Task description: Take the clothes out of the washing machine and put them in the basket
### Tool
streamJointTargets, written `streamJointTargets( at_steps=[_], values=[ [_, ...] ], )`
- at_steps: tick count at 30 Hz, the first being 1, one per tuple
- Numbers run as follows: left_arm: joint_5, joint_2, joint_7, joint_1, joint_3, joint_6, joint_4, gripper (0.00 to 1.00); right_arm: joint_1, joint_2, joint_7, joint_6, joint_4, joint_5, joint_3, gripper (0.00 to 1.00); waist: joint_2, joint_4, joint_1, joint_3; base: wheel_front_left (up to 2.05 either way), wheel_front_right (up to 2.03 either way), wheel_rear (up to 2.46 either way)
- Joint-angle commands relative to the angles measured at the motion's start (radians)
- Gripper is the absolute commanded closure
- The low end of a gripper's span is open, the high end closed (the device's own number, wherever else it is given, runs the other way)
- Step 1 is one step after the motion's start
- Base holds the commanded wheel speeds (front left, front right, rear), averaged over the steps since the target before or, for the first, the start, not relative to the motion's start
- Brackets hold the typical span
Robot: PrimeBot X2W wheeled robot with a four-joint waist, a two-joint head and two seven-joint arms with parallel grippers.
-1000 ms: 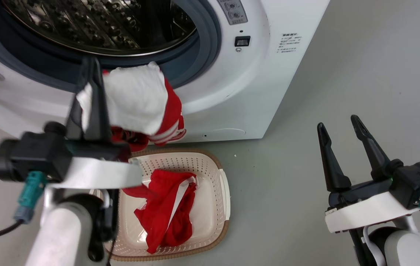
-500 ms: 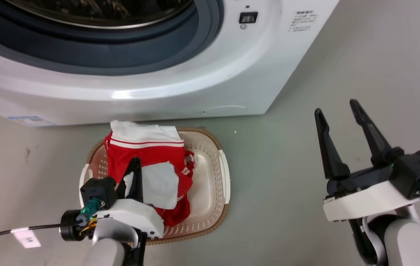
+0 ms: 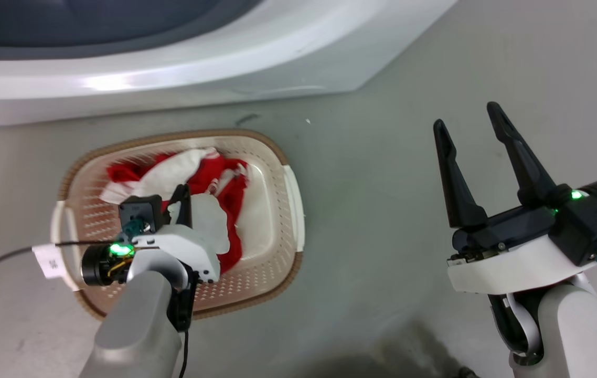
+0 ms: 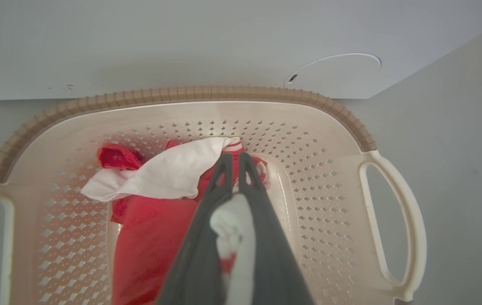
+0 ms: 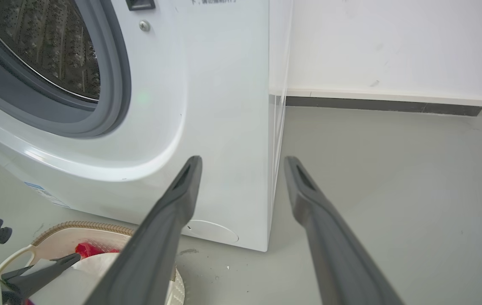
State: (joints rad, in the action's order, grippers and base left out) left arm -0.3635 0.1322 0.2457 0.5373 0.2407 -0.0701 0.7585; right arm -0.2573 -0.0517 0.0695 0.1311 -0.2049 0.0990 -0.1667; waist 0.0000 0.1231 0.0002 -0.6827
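Red and white clothes (image 3: 225, 189) lie piled in the cream basket (image 3: 288, 210) on the floor in front of the washing machine (image 3: 172, 68). My left gripper (image 4: 232, 161) reaches down into the basket (image 4: 338, 178), shut on a white and red garment (image 4: 232, 224) that bunches between its fingers. More clothes (image 4: 160, 178) spread under it. My right gripper (image 3: 469, 131) hovers open over bare floor to the basket's right. In the right wrist view the right gripper (image 5: 241, 165) points at the washing machine (image 5: 207, 106), whose drum (image 5: 50, 46) stands open.
Grey floor (image 3: 382, 184) stretches right of the basket. A black cable with a white tag (image 3: 49, 260) trails from my left wrist. A white wall with a dark baseboard (image 5: 385, 103) stands behind the machine.
The head camera has tilted down. My left gripper has carried the garment from the machine's door opening down into the basket. The right gripper stays open.
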Motion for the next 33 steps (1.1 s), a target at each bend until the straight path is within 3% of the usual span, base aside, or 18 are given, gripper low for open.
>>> streamJointTargets(
  at_steps=[1, 12, 19, 20, 21, 22, 33],
  values=[
    [0.004, 0.003, 0.007, 0.033, -0.004, 0.006, 0.043, 1.00, -0.017, 0.003, 0.009, -0.001, 0.002, 0.011, -0.003, 0.00, 0.0000, 0.042, -0.0002, -0.056, 0.00, 0.00, 0.00],
    [-0.018, -0.008, 0.007, 0.203, -0.009, 0.039, 0.385, 1.00, -0.060, 0.003, 0.044, -0.001, 0.031, 0.027, -0.016, 0.00, 0.0000, 0.083, -0.0002, -0.157, 0.00, 0.00, 0.00],
    [-0.045, -0.008, -0.012, 0.250, -0.027, 0.014, 0.492, 1.00, -0.078, 0.003, 0.055, -0.001, 0.057, 0.035, -0.032, 0.00, 0.0000, 0.088, -0.0002, -0.163, 0.00, 0.00, 0.00],
    [-0.048, -0.009, -0.010, 0.248, -0.030, 0.010, 0.497, 0.84, -0.079, 0.003, 0.058, -0.001, 0.064, 0.036, -0.033, 0.00, 0.0000, 0.088, -0.0002, -0.157, 0.00, 0.00, 0.00],
    [-0.045, -0.010, -0.007, 0.248, -0.027, 0.012, 0.501, 0.51, -0.079, 0.003, 0.063, -0.001, 0.068, 0.036, -0.033, 0.00, 0.0000, 0.087, -0.0002, -0.149, 0.00, 0.00, 0.00],
    [-0.045, -0.010, -0.003, 0.251, -0.026, 0.010, 0.502, 0.00, -0.077, 0.003, 0.064, -0.001, 0.074, 0.037, -0.033, 0.00, 0.0000, 0.085, -0.0002, -0.140, 0.00, 0.00, 0.00],
    [-0.046, -0.041, 0.020, 0.181, -0.019, 0.041, 0.467, 0.00, -0.028, 0.002, 0.063, -0.001, 0.133, 0.015, -0.004, 0.00, 0.0000, 0.033, -0.0002, 0.067, 0.00, 0.00, 0.00]
  ],
)
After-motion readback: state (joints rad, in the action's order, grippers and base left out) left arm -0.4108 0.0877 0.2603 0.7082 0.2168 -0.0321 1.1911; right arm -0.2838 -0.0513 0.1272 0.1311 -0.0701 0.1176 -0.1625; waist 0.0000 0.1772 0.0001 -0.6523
